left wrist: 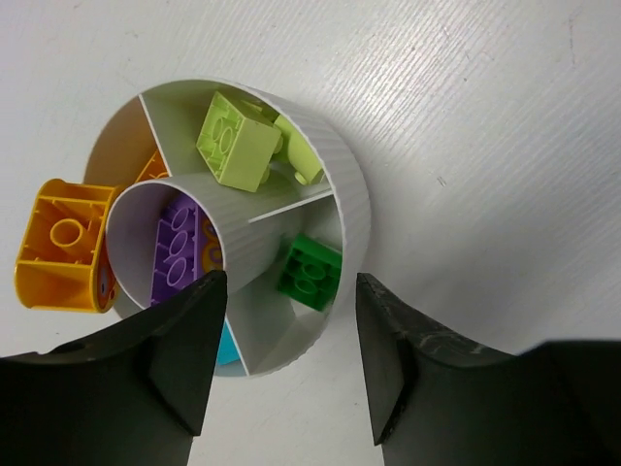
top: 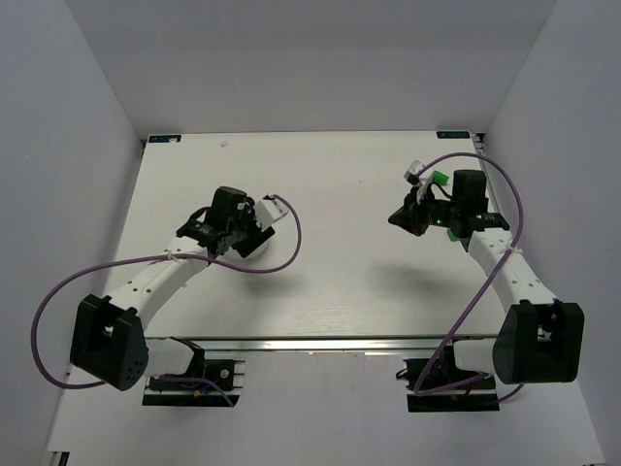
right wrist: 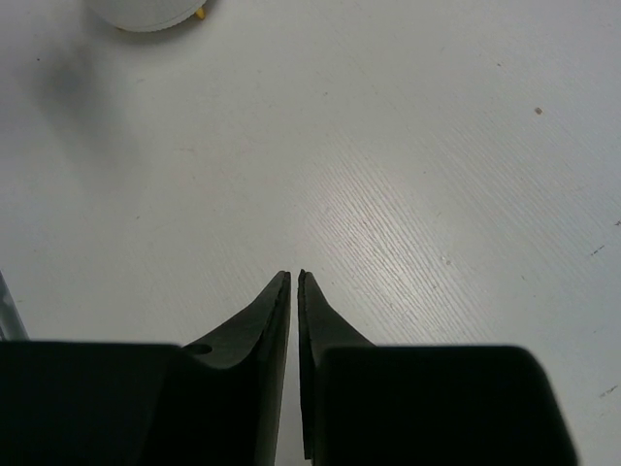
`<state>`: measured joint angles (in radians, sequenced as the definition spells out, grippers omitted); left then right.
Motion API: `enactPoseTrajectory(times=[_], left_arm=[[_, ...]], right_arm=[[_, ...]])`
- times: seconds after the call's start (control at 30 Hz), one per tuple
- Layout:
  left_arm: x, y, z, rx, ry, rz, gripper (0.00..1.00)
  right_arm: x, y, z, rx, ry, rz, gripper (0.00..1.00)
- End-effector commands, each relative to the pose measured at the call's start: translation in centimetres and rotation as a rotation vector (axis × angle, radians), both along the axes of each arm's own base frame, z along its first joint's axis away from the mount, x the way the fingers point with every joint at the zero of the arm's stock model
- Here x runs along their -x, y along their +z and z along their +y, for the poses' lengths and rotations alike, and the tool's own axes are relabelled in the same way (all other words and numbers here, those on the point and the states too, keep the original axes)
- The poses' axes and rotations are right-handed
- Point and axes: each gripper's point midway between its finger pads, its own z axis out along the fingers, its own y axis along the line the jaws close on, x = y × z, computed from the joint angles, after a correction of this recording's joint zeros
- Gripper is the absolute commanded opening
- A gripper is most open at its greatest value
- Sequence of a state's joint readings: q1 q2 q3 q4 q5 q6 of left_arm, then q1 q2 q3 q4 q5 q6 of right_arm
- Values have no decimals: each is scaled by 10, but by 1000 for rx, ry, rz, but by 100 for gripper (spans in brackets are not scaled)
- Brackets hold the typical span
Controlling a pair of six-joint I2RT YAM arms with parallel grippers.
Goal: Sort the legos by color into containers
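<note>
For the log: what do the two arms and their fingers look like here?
The left arm and right arm have white links between bulky black joint housings, each trailed by a looping purple cable. The right arm shows small green spots near its wrist. The fingers are matte black, flat wedges tapering to the tips.

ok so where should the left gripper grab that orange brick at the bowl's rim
Pinch the orange brick across the two side walls that run outward from the bowl, coming from above. Its hollow underside faces up and its inner end sits against the bowl, so those walls look the freest.
</note>
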<state>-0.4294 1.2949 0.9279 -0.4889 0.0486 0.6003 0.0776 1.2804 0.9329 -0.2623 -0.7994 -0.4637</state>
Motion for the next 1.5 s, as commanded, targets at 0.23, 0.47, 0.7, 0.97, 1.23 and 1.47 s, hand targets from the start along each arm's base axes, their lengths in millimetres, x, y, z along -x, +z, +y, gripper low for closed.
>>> enactPoseTrajectory(times=[0.23,0.47,0.7,0.97,1.23,1.47], left_arm=[[4,84,-18,224,8,-150,63],[31,125,-27,543,82,-219,4],[42,96,-1,704,386,-191,76],[47,90,5,687,385,-214,95],[52,87,8,692,389,-214,95],[52,85,7,688,392,-207,95]], right_arm=[[-15,3,-14,64,-71,-51,14],[-76,4,-118,130,-825,-92,0],[-88,-51,-145,274,-817,311,35],[-77,-86,-177,451,-785,435,83],[-68,-123,-218,534,-754,527,66],[-70,-150,-219,522,-685,592,61]])
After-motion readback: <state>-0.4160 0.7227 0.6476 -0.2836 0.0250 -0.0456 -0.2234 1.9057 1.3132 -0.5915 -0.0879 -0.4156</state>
